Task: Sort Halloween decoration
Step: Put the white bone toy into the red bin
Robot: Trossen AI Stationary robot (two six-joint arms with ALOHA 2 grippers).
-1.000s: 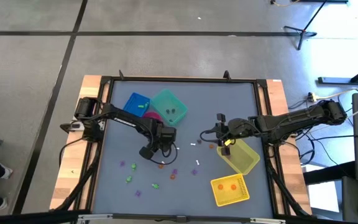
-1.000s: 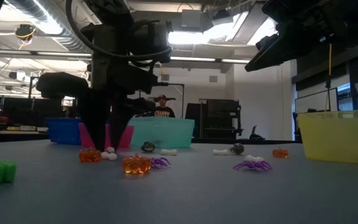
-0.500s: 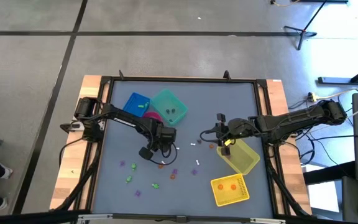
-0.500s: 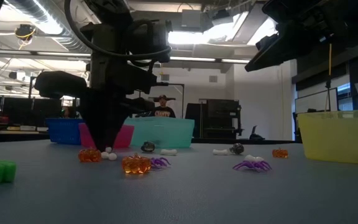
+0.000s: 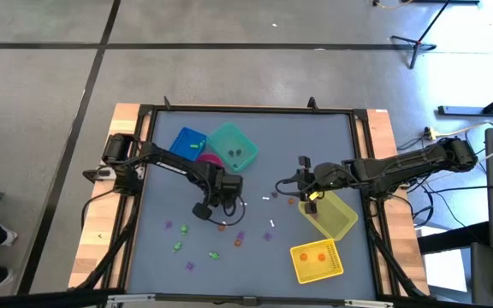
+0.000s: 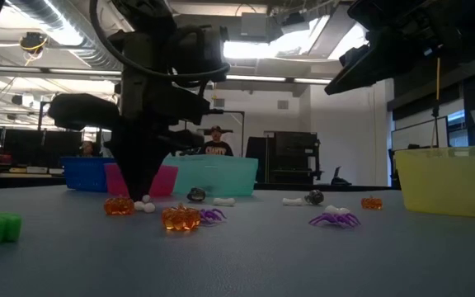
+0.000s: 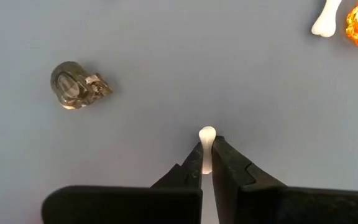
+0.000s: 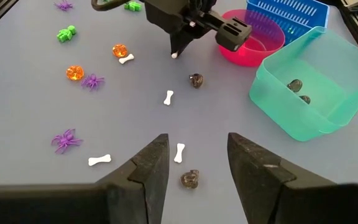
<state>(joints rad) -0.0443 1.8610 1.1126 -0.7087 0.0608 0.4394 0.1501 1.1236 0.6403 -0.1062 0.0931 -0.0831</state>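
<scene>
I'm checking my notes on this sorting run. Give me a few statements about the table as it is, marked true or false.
1. The left gripper is shut on a white bone. True.
2. The teal bin holds nothing. False: dark skull pieces lie in it.
3. The right gripper has its fingers closed on a purple spider. False: its fingers stand open, holding nothing.
4. A dark skull lies on the table near the left gripper. True.
</scene>
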